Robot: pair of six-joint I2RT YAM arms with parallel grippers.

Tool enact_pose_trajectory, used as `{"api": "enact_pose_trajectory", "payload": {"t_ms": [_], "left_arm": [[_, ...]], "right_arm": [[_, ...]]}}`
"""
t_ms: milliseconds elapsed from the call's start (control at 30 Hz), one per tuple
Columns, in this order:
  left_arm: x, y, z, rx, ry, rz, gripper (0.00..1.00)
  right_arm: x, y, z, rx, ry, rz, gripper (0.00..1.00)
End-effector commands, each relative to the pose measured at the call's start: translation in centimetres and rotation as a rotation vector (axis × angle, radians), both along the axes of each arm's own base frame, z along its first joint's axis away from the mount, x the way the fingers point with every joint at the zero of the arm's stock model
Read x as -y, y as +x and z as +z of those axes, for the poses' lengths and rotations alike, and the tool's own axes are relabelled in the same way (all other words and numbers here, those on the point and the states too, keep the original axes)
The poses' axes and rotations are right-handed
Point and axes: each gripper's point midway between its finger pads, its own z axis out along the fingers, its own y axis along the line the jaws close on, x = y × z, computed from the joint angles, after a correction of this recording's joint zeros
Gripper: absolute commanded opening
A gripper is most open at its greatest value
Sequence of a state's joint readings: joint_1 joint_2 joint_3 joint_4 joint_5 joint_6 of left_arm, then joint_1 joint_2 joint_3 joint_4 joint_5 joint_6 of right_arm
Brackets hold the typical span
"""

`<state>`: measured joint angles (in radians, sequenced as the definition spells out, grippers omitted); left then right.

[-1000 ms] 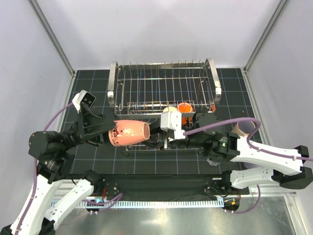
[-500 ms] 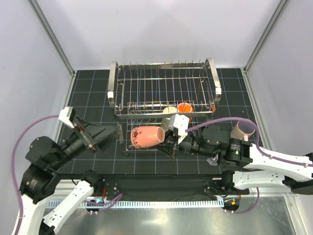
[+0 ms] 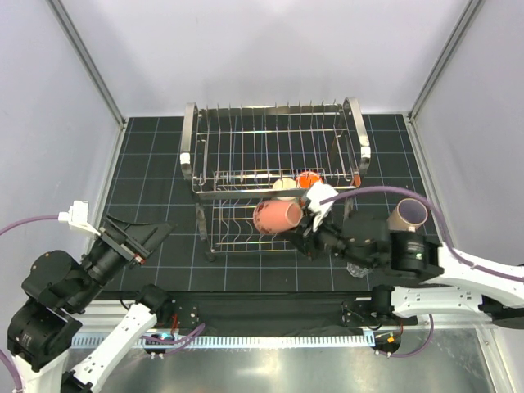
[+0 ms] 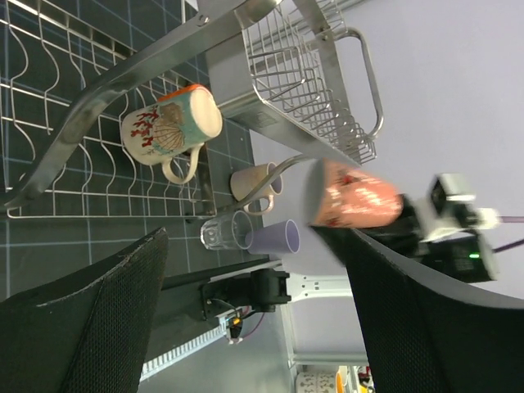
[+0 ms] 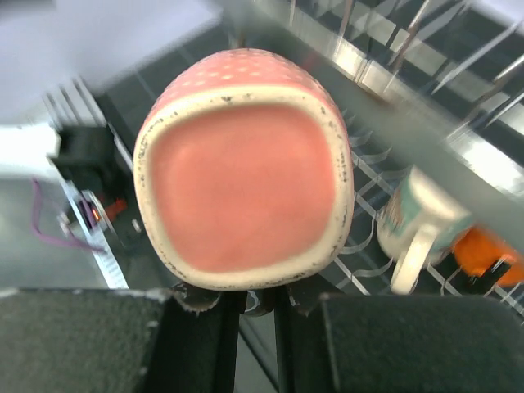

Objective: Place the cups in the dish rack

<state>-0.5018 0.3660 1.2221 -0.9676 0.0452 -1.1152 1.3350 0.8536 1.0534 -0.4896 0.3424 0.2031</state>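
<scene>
The salmon-pink mug [image 3: 278, 217] hangs on its side over the front of the dish rack [image 3: 190, 139], at its lower tier. My right gripper [image 3: 308, 228] is shut on it from the right. In the right wrist view the mug's base [image 5: 246, 176] fills the frame just above the narrow gap of the right gripper [image 5: 258, 304]. My left gripper [image 3: 136, 238] stands open and holds nothing, well left of the rack. A cream mug [image 3: 283, 185] and a small orange cup [image 3: 309, 178] lie in the lower tier. In the left wrist view the held mug [image 4: 354, 196] shows beyond the right-hand finger's tip.
A beige-pink mug [image 3: 407, 215] stands right of the rack. The left wrist view shows it [image 4: 254, 182] next to a clear glass tumbler [image 4: 223, 232] and a lavender tumbler [image 4: 275, 237]. The right arm [image 3: 426, 266] crosses the mat in front of them.
My left gripper let go of the salmon-pink mug, opened wide and pulled back to the left. The right gripper carried the mug to the right along the rack's front.
</scene>
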Motion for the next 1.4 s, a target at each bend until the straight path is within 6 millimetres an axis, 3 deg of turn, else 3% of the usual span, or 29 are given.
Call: {"api": "enact_pose_trajectory", "payload": {"t_ms": [0,67,100,267,333,367,400,433,500,567,600,733,933,1067,1367], "left_arm": [[0.2,0.7,-1.2,-0.027,0.054,0.001,0.84],[0.3,0.8,-1.7,-0.038,0.056,0.000,0.84],[0.3,0.8,-1.8,-0.040,0.055,-0.003,0.84],[0.2,0.7,-2.2,-0.042,0.056,0.003,0.84],[0.2,0.7,-2.5,-0.049,0.058,0.005,0.84],[0.2,0.8,-2.6,-0.052,0.060,0.005,0.84],[0.2,0.8,-2.7,-0.055,0.061,0.002,0.84],[0.3,0.8,-2.9,-0.062,0.064,-0.002,0.84],[0.4,0.9,-3.2,-0.068,0.064,-0.003,0.83],[0.5,0.8,-3.6,-0.074,0.065,-0.007,0.83],[0.5,0.8,-3.7,-0.076,0.064,-0.007,0.83],[0.4,0.8,-4.2,-0.083,0.074,-0.003,0.83],[0.3,0.9,-4.8,-0.094,0.100,-0.002,0.83],[0.3,1.0,-5.2,-0.099,0.106,-0.003,0.83],[0.9,1.5,-6.2,-0.120,0.115,-0.017,0.83]], "right_arm": [[2.2,1.1,9.8,0.075,0.214,-0.093,0.04],[2.6,1.4,11.0,0.090,0.215,-0.112,0.04],[3.2,1.6,12.9,0.111,0.241,-0.130,0.04],[4.1,3.0,17.2,0.175,0.235,-0.211,0.04],[4.4,4.3,18.8,0.212,0.189,-0.278,0.04],[4.7,5.1,18.7,0.218,0.144,-0.311,0.04],[5.5,5.5,20.6,0.233,0.169,-0.345,0.04],[4.5,6.3,20.3,0.236,0.130,-0.355,0.04],[6.1,8.1,21.6,0.230,0.130,-0.413,0.04],[5.4,9.6,20.5,0.202,0.076,-0.423,0.04],[6.6,11.0,21.2,0.204,0.078,-0.477,0.04],[7.4,13.8,20.2,0.161,-0.007,-0.555,0.04],[8.1,17.2,16.8,0.020,-0.089,-0.584,0.04],[8.3,18.3,13.1,-0.064,-0.200,-0.602,0.04],[8.6,19.0,8.8,-0.127,-0.356,-0.623,0.04]]}}
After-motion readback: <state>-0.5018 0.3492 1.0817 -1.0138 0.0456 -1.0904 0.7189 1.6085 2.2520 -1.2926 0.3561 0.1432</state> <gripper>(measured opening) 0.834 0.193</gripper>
